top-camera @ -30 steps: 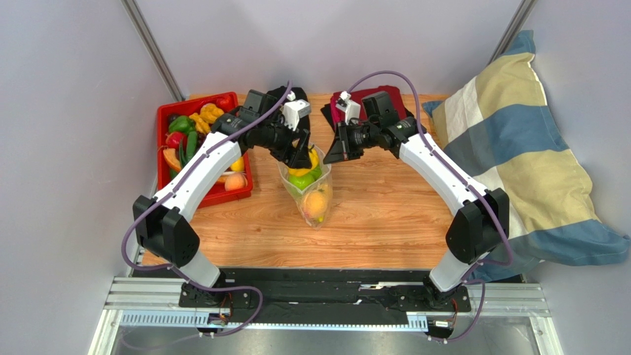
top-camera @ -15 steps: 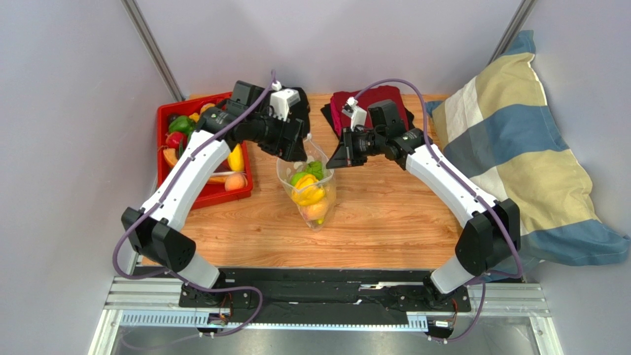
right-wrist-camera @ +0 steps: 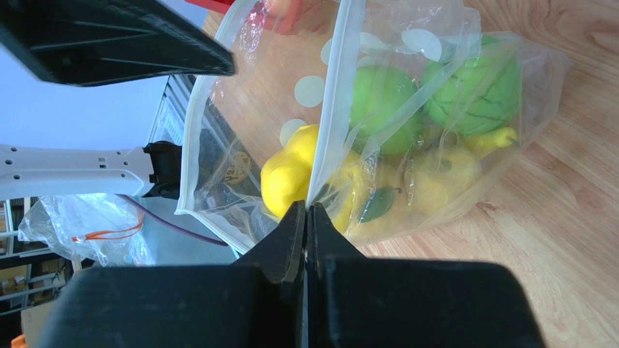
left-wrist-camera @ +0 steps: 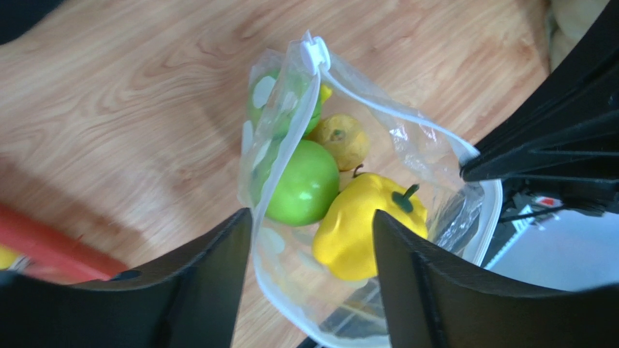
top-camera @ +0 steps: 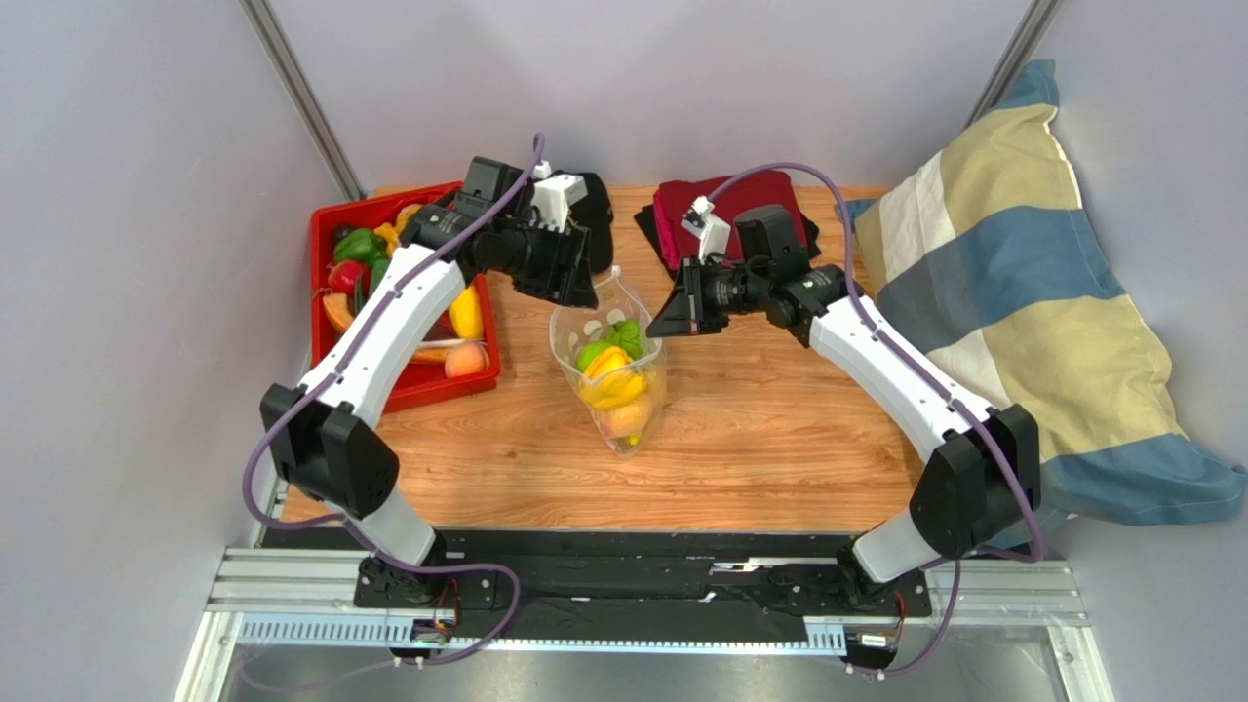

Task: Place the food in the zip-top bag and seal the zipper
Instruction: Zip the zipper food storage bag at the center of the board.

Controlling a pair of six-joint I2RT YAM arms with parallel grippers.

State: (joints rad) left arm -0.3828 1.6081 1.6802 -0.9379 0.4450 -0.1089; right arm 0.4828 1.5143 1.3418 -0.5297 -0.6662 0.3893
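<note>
The zip-top bag [top-camera: 611, 366] stands open on the wooden table, holding a green lime, a green cabbage, a yellow pepper [left-wrist-camera: 357, 233], a small yellow fruit [left-wrist-camera: 346, 138] and an orange fruit [top-camera: 626, 420]. Its white zipper [left-wrist-camera: 396, 114] runs along the rim to the slider tab [left-wrist-camera: 314, 52]. My left gripper [top-camera: 569, 282] is open and empty just above the bag's far left rim; in the left wrist view [left-wrist-camera: 311, 216] its fingers straddle the mouth. My right gripper [top-camera: 668, 312] is shut on the zipper edge [right-wrist-camera: 333, 109], pinching it [right-wrist-camera: 306, 209] at the mouth's right side.
A red tray [top-camera: 325, 223] with more toy food [top-camera: 366, 271] sits at the left. Dark red cloth [top-camera: 747, 195] and black cloth [top-camera: 589, 193] lie at the back. A striped pillow [top-camera: 1026, 293] fills the right side.
My left gripper has let a yellow piece drop into the bag and pulled back up and to the left, out of the mouth. My right gripper has kept hold of the rim, shifting slightly right.
</note>
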